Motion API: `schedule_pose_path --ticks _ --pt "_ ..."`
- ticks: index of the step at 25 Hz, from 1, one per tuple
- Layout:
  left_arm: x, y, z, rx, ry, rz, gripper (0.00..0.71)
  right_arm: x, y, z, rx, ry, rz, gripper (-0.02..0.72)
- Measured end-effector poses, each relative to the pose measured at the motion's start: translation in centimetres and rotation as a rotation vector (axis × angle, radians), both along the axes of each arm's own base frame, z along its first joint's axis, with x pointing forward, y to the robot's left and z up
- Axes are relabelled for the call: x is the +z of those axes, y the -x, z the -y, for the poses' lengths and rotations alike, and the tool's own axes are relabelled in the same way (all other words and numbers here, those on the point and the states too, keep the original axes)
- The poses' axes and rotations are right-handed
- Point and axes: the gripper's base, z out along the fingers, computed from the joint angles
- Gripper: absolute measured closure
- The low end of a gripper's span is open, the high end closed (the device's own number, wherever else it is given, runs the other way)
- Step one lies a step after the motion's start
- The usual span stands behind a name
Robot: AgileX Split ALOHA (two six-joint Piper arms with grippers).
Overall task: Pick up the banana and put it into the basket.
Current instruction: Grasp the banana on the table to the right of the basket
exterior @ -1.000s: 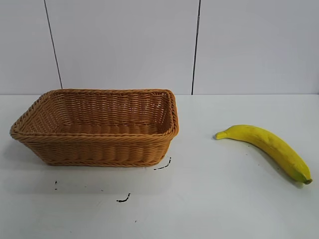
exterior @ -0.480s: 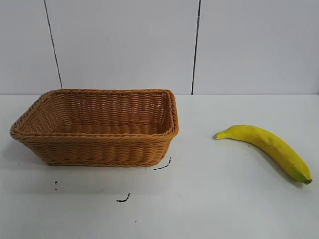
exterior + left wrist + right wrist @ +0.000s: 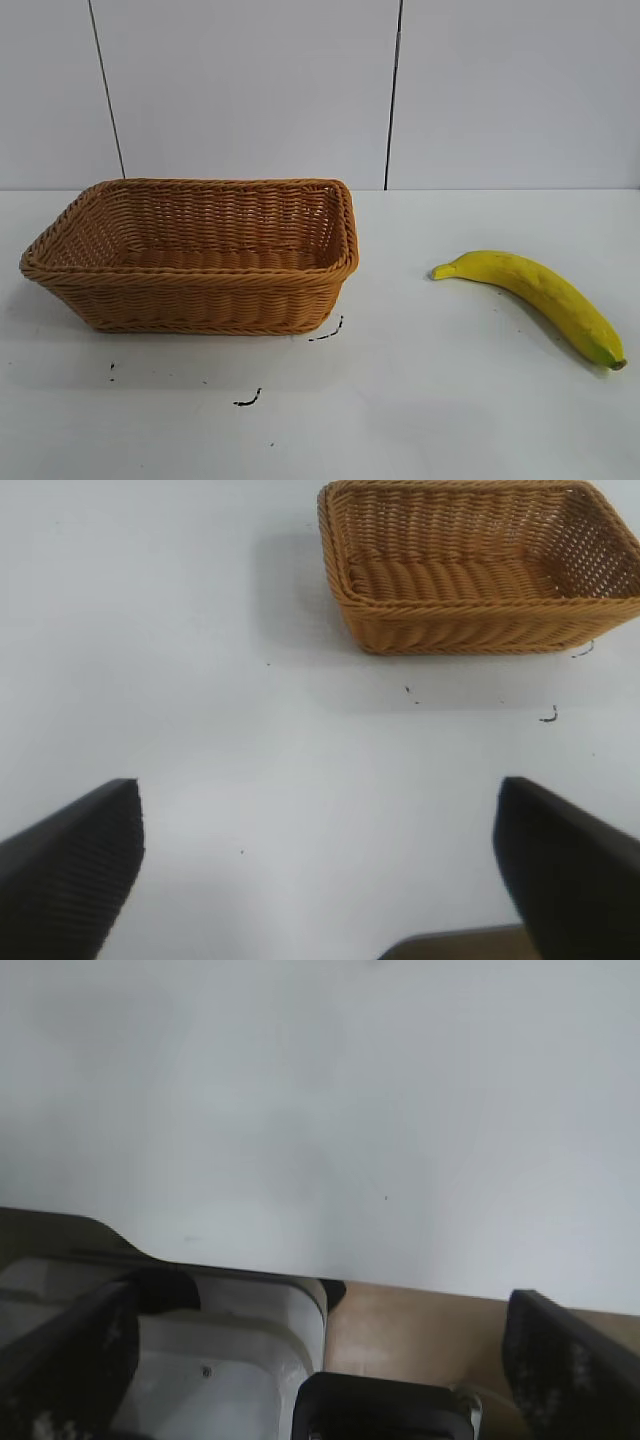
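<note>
With the banana (image 3: pixel 535 298) lying flat on the table (image 3: pixel 420 400), well apart from the empty basket (image 3: pixel 200 262), and both the left gripper (image 3: pixel 320 875) and right gripper (image 3: pixel 320 1360) spread wide off to the sides, you needed to bring the right one across the fruit's thick middle.

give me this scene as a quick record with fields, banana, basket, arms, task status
banana: long curved yellow banana with a greenish tip, lying on the white table, right of the basket and apart from it
basket: rectangular light-brown woven wicker basket, upright, nothing inside
left end effector: open, above bare table, basket ahead of it
right end effector: open, near the table edge, banana not in its view
marks: small black marks in front of the basket
task status: banana not yet picked up
</note>
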Motion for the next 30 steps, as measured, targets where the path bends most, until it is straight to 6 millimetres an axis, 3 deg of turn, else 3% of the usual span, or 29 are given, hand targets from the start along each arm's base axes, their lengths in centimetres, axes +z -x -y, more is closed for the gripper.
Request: schedule_pose_path --ticks 7,12,19,30 --pt "0.0 0.0 0.0 0.0 0.0 0.0 0.02 -2.1 -9.1 -0.3 0.062 0.02 -0.001 0.011" --pt "0.0 0.0 0.0 0.0 0.0 0.0 0.02 -4.5 -13.1 -0.4 0.12 0.045 -0.009 0.011" --pt "0.0 0.0 0.0 0.0 0.0 0.0 0.02 -8.1 -15.2 -2.2 0.261 0.103 0.007 0.011" --pt "0.0 0.0 0.0 0.0 0.001 0.0 0.02 -11.6 -16.9 -1.4 0.199 0.11 0.056 0.011"
